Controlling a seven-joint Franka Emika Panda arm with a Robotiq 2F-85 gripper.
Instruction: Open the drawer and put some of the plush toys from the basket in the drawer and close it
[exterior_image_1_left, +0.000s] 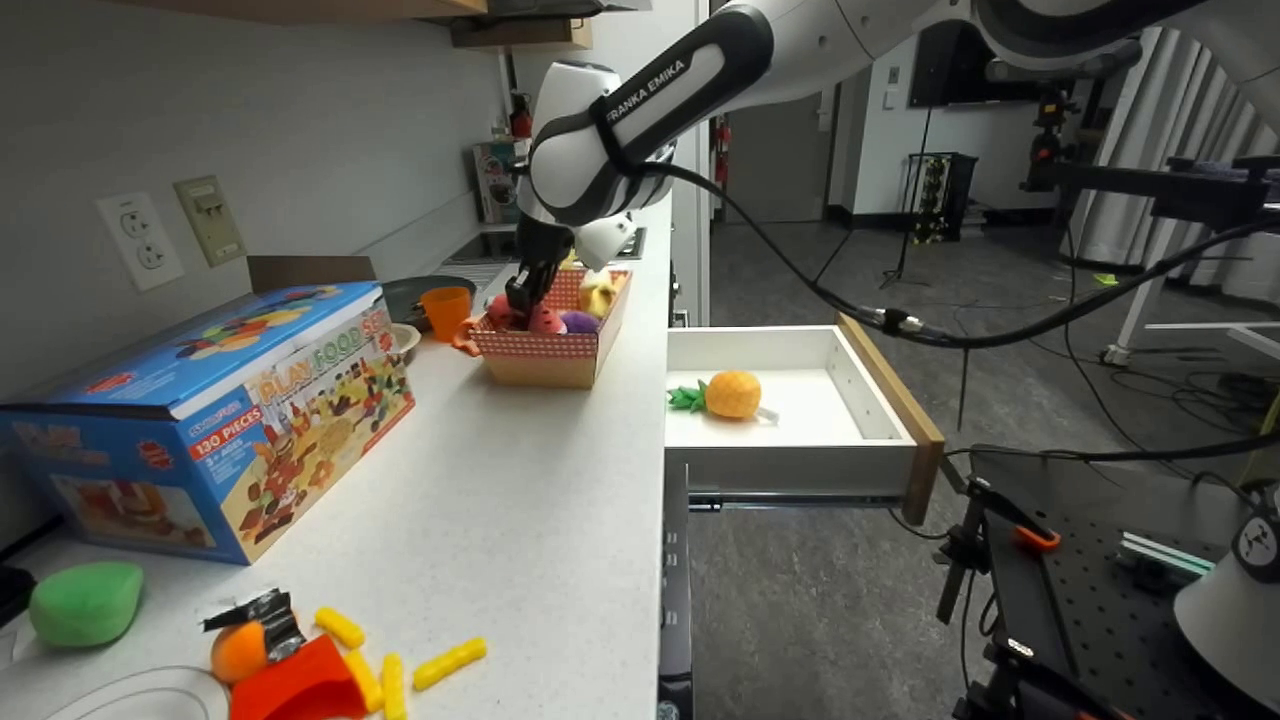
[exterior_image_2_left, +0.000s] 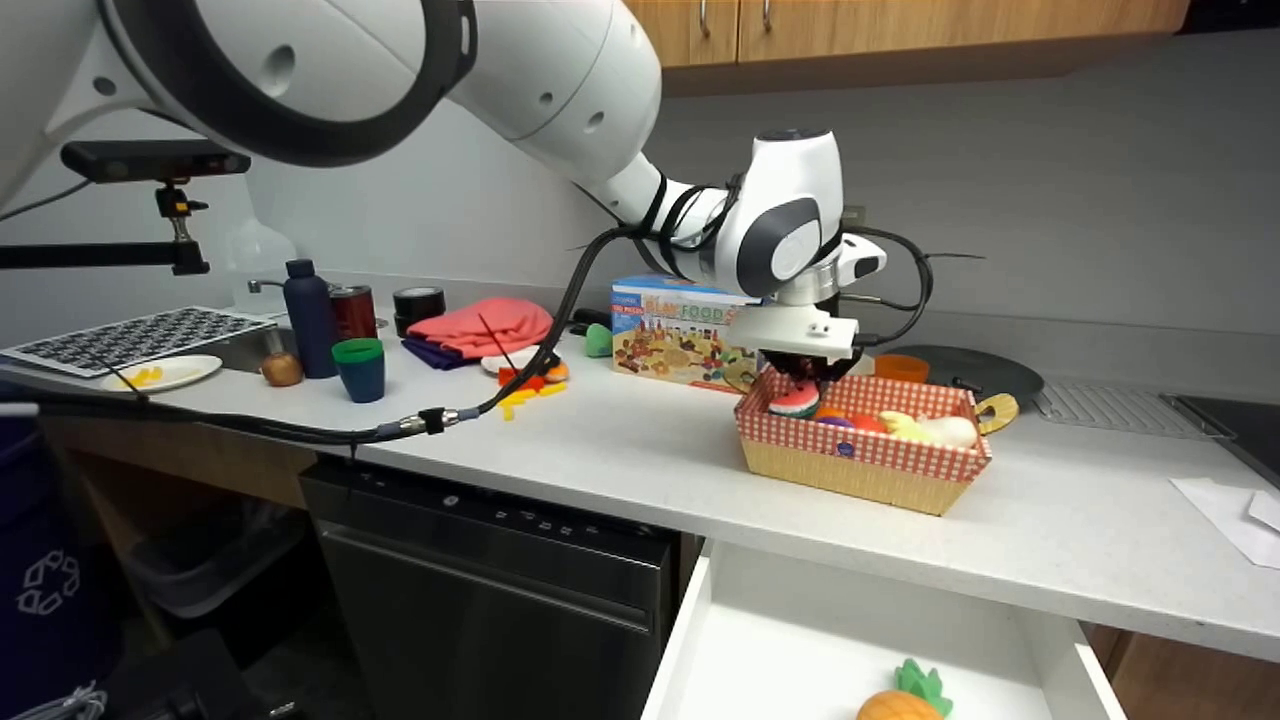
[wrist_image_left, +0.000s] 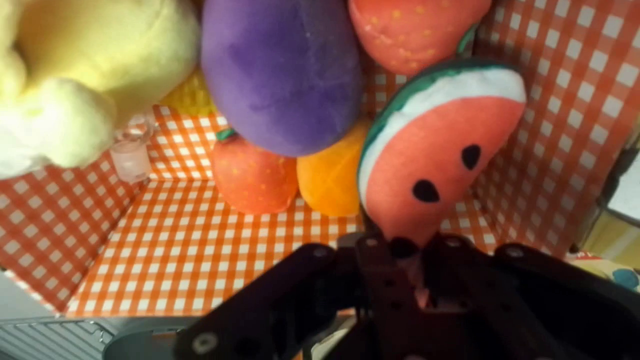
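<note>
Black two-fingered gripper (wrist_image_left: 411, 251) pinches one red plush watermelon slice (wrist_image_left: 440, 150), a grip clear only in the wrist view, near two red plush strawberries (wrist_image_left: 255, 177) (wrist_image_left: 417, 32) inside the rectangular red-checked basket (wrist_image_left: 200, 260). Both exterior views show one orange plush pineapple (exterior_image_1_left: 733, 394) in the pulled-out white drawer (exterior_image_1_left: 800, 378), open room around it.

White arm (exterior_image_1_left: 810, 62) — FRANKA EMIKA lettering (exterior_image_1_left: 648, 92), black cable (exterior_image_2_left: 568, 308)

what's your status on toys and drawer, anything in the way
Gripper shut on watermelon toy. Drawer open, pineapple toy inside. In the way: basket wall between watermelon toy and drawer, lift over it likely needed.
</note>
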